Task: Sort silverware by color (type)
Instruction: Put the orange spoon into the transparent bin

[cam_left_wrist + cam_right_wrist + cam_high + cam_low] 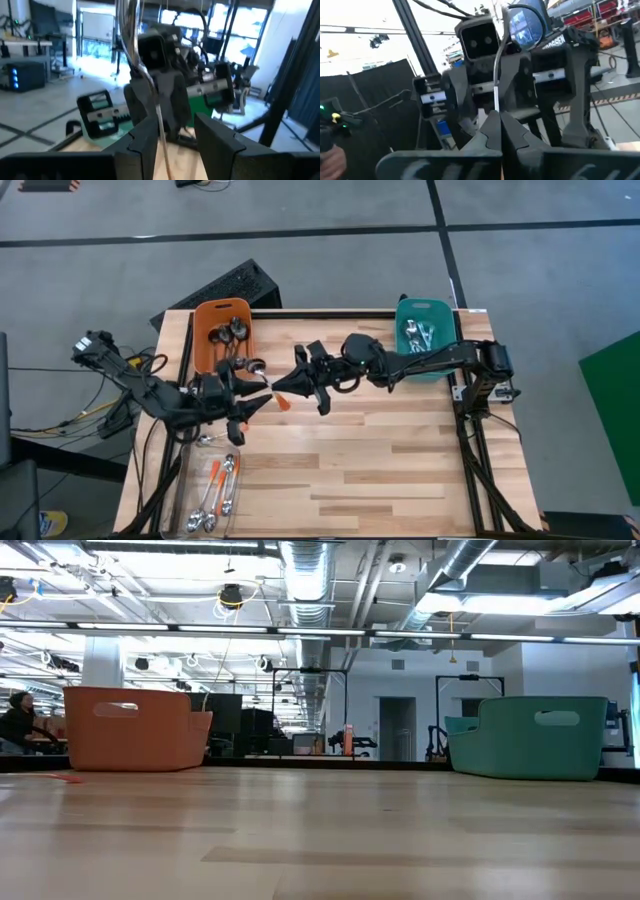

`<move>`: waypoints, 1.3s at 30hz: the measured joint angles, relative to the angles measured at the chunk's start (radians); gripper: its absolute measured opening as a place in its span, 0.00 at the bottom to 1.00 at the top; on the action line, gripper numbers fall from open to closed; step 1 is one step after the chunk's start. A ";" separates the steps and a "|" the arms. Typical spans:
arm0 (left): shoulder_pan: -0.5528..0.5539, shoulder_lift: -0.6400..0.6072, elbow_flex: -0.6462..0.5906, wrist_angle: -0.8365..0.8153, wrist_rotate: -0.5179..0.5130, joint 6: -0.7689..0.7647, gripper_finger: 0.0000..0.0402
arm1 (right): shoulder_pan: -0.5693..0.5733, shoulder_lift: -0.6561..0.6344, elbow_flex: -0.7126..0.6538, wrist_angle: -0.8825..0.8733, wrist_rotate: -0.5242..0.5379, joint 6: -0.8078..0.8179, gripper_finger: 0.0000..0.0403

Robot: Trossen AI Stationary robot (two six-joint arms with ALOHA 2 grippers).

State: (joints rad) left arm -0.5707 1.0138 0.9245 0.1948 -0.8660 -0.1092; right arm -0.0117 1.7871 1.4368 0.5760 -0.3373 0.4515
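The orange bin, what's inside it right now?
From above, the orange bin holds several dark spoons with shiny bowls, bunched along its right side. Its near end is covered by the left arm, so anything lying there cannot be seen.

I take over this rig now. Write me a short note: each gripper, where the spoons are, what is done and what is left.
Left gripper: raised over the table's left middle, facing the right one; whether it grips is unclear.
Right gripper: shut on an orange-handled spoon, held in the air between both arms, like a handover.
Orange bin: a few spoons inside. Teal bin: several spoons inside.
Clear tray, front left: some orange-handled spoons wait.
Done: part of the sorting. Left: place the held spoon, then empty the tray.
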 joint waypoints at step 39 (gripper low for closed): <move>-0.416 0.012 0.002 -1.022 0.283 -1.702 0.00 | 0.010 0.002 -0.002 -0.481 0.075 0.061 0.30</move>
State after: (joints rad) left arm -0.9869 1.0261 0.9264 -0.8267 -0.5834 -1.8112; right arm -0.0017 1.7889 1.4349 0.0947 -0.2623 0.5120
